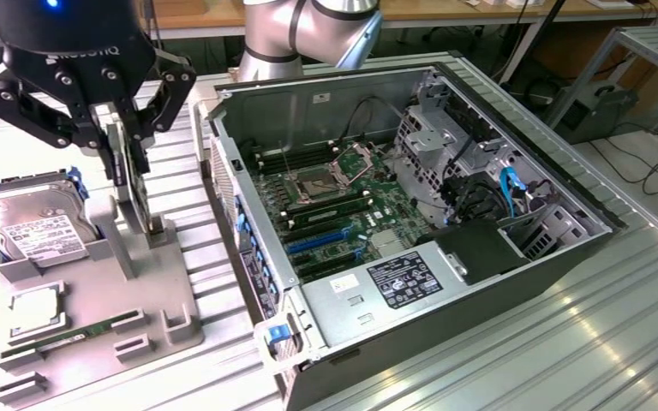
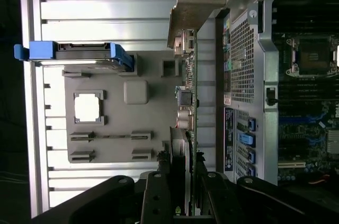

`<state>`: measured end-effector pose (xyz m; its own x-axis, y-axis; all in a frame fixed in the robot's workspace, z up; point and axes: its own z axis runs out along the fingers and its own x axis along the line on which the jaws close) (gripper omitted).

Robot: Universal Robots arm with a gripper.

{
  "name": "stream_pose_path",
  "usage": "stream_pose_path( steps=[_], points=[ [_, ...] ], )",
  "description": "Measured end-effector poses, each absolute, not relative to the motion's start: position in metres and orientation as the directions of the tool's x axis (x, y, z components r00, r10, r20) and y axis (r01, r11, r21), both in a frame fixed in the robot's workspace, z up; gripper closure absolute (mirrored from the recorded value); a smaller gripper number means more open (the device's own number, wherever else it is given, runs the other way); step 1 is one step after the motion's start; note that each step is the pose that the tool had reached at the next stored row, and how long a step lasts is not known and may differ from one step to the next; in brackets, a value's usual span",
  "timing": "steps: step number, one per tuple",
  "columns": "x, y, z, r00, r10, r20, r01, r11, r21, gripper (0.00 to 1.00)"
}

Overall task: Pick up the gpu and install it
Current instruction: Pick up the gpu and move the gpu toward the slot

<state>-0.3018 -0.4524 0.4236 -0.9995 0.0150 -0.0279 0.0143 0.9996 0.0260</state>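
The gpu [image 1: 137,195] is a thin card standing on edge over the grey holder tray [image 1: 178,312], beside the open computer case [image 1: 306,338]. My gripper [image 1: 123,147] comes down from above with a finger on each side of the card's top, shut on it. In the wrist view the gpu [image 2: 188,83] shows edge-on, its silver bracket [image 2: 192,1] at the far end, and my gripper [image 2: 185,198] clamps it between black fingers [image 2: 157,195]. Whether the card's lower edge still sits in the tray slot I cannot tell.
On the tray lie a hard drive [image 1: 32,229] in a blue caddy, a CPU chip [image 1: 34,308] and a RAM stick [image 1: 72,334]. The case holds a motherboard [image 1: 335,201] with blue card slots [image 1: 318,241]; its perforated rear panel [image 2: 242,60] is close to the card.
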Motion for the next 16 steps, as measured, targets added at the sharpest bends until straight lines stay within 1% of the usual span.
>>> stream_pose_path(
  steps=[16],
  points=[
    [-0.302, -0.452, 0.451, -1.0, 0.015, -0.028, 0.014, 1.0, 0.026, 0.73]
  ],
)
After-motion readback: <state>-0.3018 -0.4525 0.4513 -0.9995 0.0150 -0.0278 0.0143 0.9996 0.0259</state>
